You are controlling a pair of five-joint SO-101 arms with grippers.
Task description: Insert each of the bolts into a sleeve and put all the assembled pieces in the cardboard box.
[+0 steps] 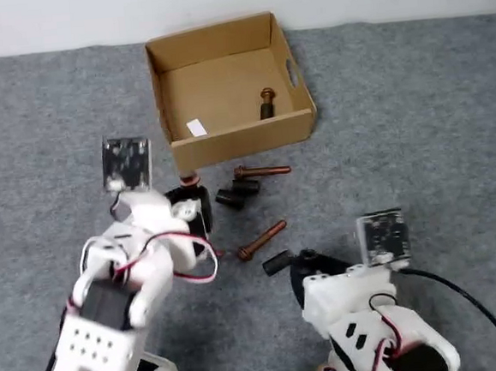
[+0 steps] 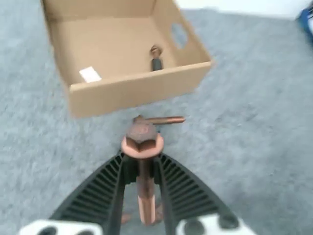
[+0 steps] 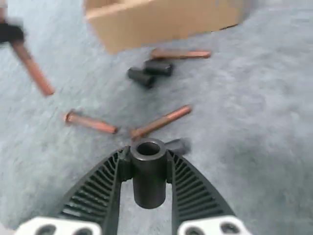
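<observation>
My left gripper [image 2: 142, 164] clamps a bolt [image 2: 143, 145] by its shank just in front of the cardboard box [image 1: 244, 139], while my right gripper [image 3: 149, 157], farther from the box, pinches a sleeve [image 3: 148, 176] with its bore exposed, presumably so I can slide one into the other.

No text, number or sign can be read anywhere. A small white label [image 1: 196, 128] lies on the floor inside the cardboard box [image 1: 236, 142], near its left wall, but its face is too small to tell if any print stands on it.
</observation>
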